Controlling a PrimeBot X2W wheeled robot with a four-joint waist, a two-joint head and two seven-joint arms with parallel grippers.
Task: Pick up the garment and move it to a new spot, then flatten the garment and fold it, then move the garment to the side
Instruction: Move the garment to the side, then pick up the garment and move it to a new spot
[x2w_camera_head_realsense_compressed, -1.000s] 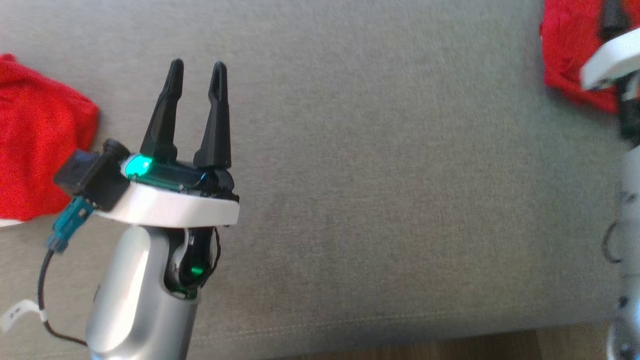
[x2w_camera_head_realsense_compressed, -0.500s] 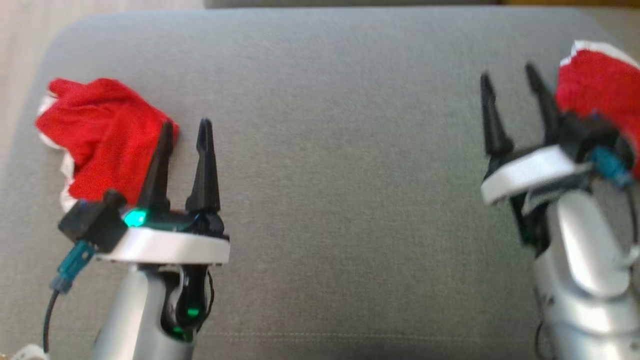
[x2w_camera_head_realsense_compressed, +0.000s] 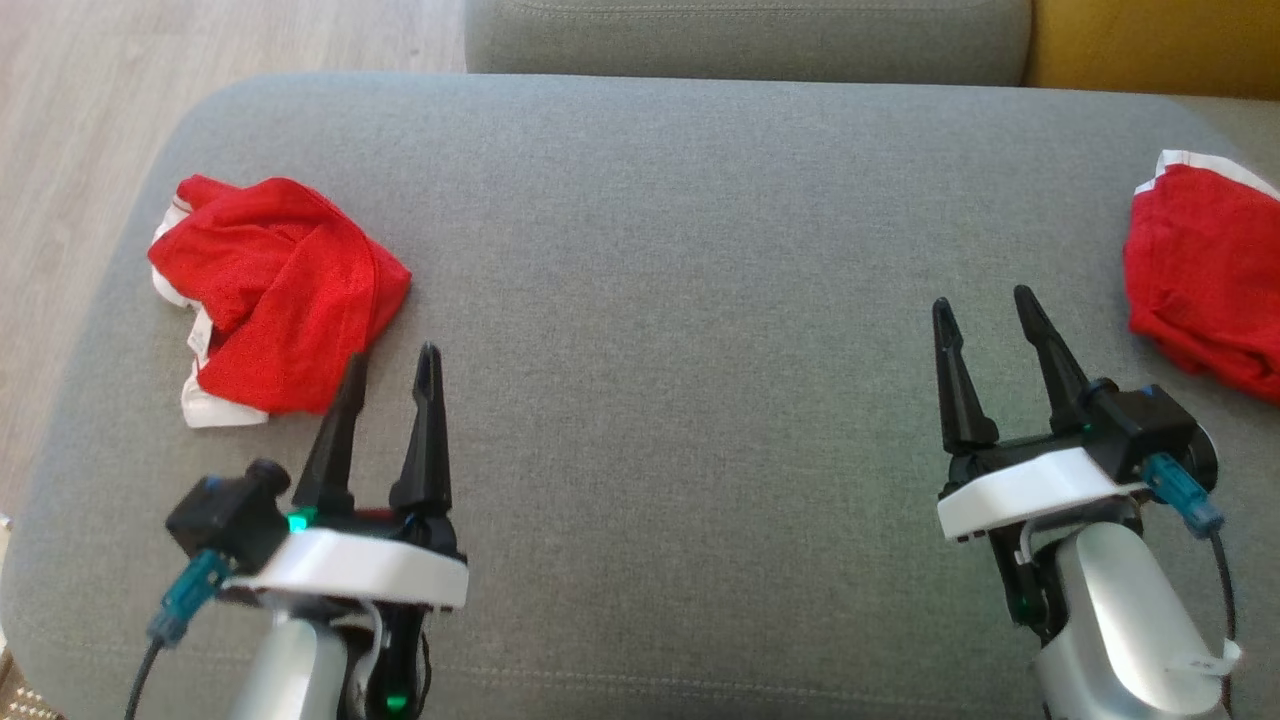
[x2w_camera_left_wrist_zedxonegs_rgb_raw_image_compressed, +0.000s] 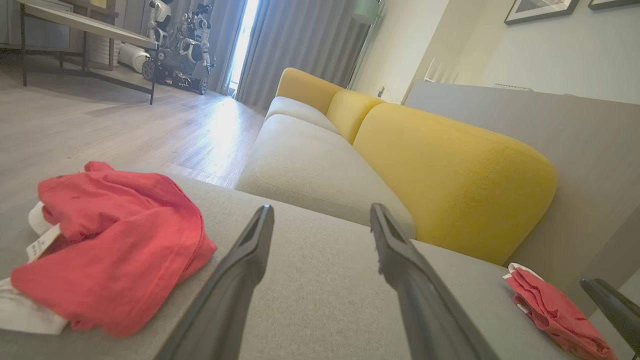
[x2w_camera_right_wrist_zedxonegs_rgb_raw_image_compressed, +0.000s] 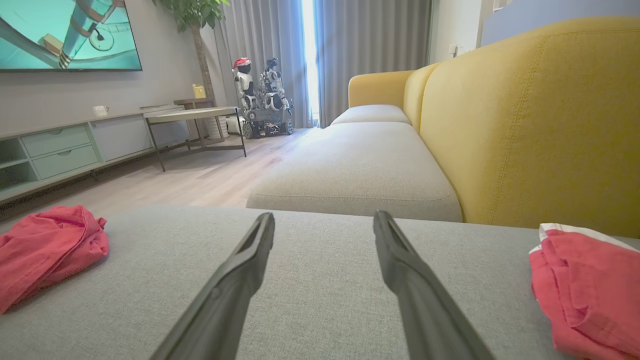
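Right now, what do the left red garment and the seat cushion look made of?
The garment: soft matte red cloth, by its limp crumpled folds; fibre unclear. The seat cushion: probably grey woven upholstery, matte, with visible weave and a stitched seam.

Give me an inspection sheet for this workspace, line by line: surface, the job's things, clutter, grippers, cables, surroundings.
Surface: grey sofa cushion, flat and smooth.
Job's things: red garment, crumpled at the cushion's left end, white parts and a label showing, not held.
Clutter: second red bundle with white trim, at the cushion's right end.
Grippers: left gripper open and empty, tips beside the garment; right gripper open and empty, apart from the bundle.
Cables: left wrist cable and right wrist cable, black with teal plugs, both off the cloth.
Surroundings: yellow backrest, wooden floor, another robot by the curtains.
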